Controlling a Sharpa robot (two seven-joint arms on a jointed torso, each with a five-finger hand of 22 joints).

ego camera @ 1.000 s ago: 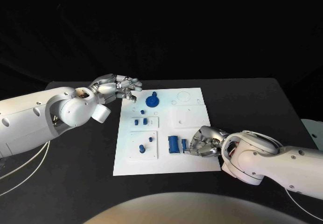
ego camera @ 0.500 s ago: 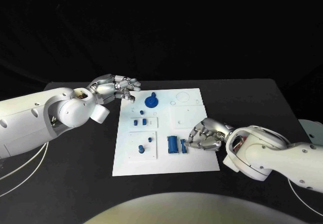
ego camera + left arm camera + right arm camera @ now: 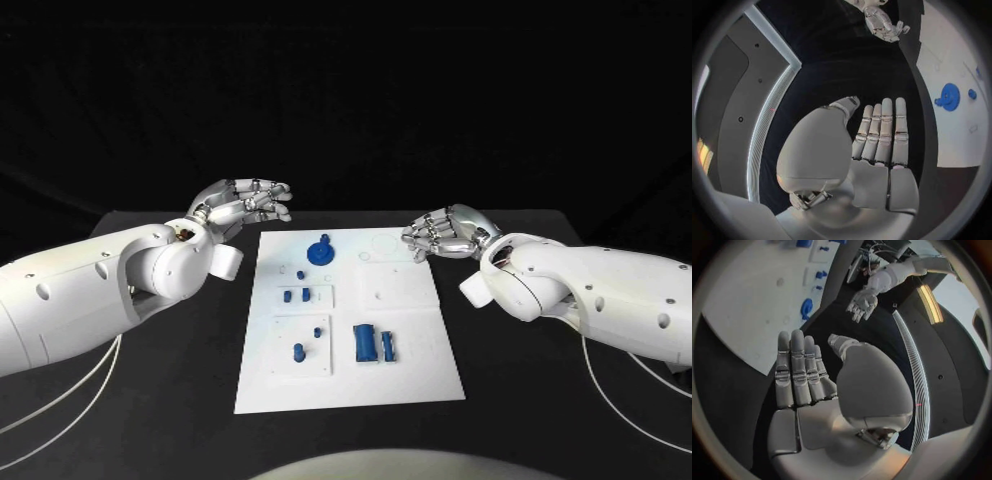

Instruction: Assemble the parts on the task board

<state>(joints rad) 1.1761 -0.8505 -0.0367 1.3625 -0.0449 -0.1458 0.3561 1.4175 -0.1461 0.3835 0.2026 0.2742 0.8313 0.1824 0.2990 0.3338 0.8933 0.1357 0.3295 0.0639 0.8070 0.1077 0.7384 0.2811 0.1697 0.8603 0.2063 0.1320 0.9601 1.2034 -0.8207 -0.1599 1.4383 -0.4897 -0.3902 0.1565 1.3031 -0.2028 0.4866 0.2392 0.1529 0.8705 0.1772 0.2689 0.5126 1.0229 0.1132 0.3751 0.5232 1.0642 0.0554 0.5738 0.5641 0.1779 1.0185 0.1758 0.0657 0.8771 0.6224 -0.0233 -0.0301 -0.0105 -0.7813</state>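
Black table (image 3: 548, 240) under a dark backdrop, carrying a white board (image 3: 411, 365) at its centre, long axis running away from the robot. Board kept square between the two arms, presumably so that either hand can reach any recess.

Left hand (image 3: 242, 203) raised just beyond the board's far left corner, palm facing the robot, fingers (image 3: 881, 131) straight and side by side, holding nothing. Right hand (image 3: 444, 233) raised at the board's far right corner, fingers (image 3: 798, 367) likewise extended and empty. Both clear of the board and touching no part; likely a neutral pose between steps, leaving the parts unobstructed to the head camera.

Round blue part (image 3: 323, 250) near the board's far edge, apparently seated. Block (image 3: 366, 343) with a slimmer bar (image 3: 389, 343) just beside it in the near half, lying flat, probably still awaiting placement. Paired small pegs (image 3: 296, 295) in an oblong recess at mid-board; two pegs (image 3: 299, 351) in the recess nearer the robot.
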